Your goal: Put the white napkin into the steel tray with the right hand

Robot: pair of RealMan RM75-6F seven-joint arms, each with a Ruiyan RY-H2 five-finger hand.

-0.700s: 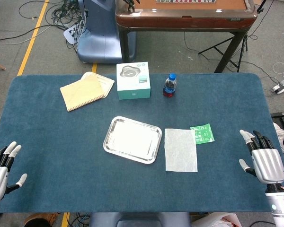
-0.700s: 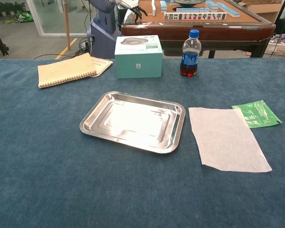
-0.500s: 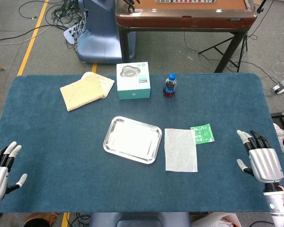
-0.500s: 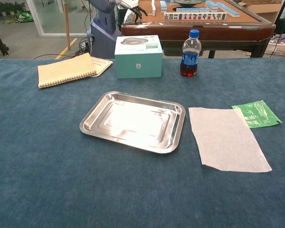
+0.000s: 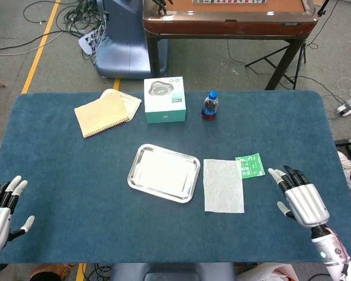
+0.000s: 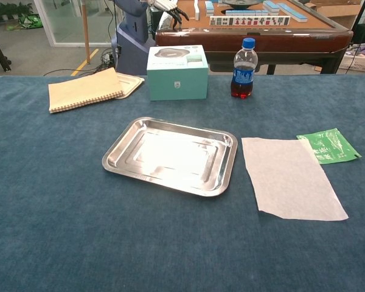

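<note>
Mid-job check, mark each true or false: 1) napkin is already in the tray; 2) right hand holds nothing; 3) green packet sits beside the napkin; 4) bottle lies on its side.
1) False: the white napkin lies flat on the table, beside the steel tray.
2) True: the right hand is open and clear of the napkin.
3) True: the green packet is at the napkin's far corner.
4) False: the bottle stands upright.
</note>
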